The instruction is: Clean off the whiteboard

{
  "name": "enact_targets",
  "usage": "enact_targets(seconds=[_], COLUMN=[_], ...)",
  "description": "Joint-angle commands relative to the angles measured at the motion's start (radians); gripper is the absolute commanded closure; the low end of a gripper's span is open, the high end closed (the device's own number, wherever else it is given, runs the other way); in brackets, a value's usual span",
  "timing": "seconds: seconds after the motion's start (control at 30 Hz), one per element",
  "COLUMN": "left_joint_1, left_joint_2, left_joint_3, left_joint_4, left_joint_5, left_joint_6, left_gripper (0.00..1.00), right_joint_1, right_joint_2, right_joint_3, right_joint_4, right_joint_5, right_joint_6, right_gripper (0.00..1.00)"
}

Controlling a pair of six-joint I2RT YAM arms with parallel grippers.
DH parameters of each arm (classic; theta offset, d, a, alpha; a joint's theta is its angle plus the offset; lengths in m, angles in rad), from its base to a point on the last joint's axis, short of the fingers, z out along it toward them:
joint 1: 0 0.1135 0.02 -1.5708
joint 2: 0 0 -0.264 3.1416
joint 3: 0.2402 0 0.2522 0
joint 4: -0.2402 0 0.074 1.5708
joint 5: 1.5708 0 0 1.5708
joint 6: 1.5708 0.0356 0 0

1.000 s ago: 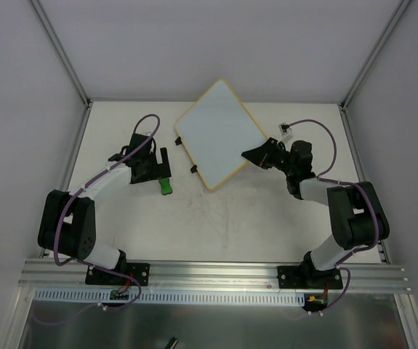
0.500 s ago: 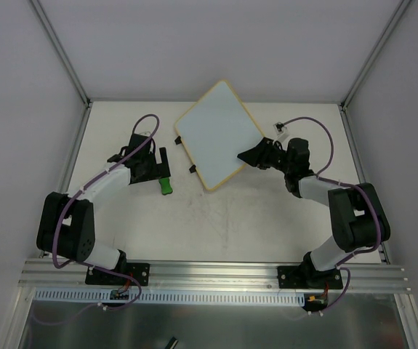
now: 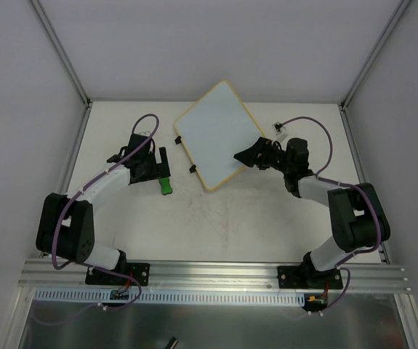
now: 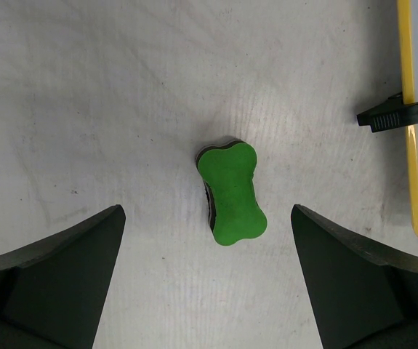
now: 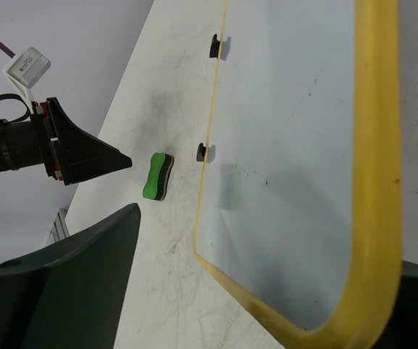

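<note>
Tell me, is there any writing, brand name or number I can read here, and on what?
None can be read. The whiteboard shows no writing, the green eraser shows no print, and the small white box bears nothing legible.

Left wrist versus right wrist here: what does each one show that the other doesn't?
Only the left wrist: the open fingers of the left gripper flanking the green eraser from straight above. Only the right wrist: the broad face of the whiteboard, both black clips, and that gripper seen from outside. Both: the eraser, the yellow frame, one clip, the table.
</note>
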Motion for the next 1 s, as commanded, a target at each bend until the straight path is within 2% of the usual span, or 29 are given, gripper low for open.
enact_targets(seconds=[0.0, 0.07, 0.2, 0.43, 0.6, 0.8, 0.83, 0.97], left_joint_1=[-0.003, -0.001, -0.003, -0.003, -0.001, -0.001, -0.003, -0.003], left_joint_2=[-0.022, -0.021, -0.019, -0.027, -0.042, -0.065, -0.068, -0.086], left_joint_3=[-0.003, -0.003, -0.003, -0.005, -0.009, -0.017, -0.018, -0.026], left_joint_4=[0.013, 0.013, 0.013, 0.013, 0.017, 0.021, 0.022, 0.022], left_joint_5=[-0.007, -0.006, -0.001, -0.001, -0.003, 0.011, 0.014, 0.026], left_joint_6=[0.016, 0.016, 0.017, 0.016, 0.007, 0.007, 0.007, 0.003], left_gripper=[0.01, 0.01, 0.01, 0.01, 0.01, 0.01, 0.01, 0.01], right_joint_1=[0.007, 0.007, 0.006, 0.004, -0.022, -0.072, -0.080, -0.092], right_joint_2=[-0.036, -0.035, -0.036, -0.047, -0.122, -0.245, -0.278, -0.375], right_joint_3=[0.031, 0.031, 0.029, 0.017, -0.037, -0.046, -0.022, -0.004], right_joint_4=[0.023, 0.023, 0.023, 0.016, -0.014, -0.186, -0.286, -0.457], right_joint_5=[0.001, 0.000, -0.002, 0.016, 0.078, 0.130, 0.141, 0.182], right_joint_6=[-0.019, -0.021, -0.021, -0.019, -0.030, -0.059, -0.079, -0.136], right_gripper=[0.16, 0.14, 0.01, 0.01, 0.01, 0.01, 0.01, 0.01])
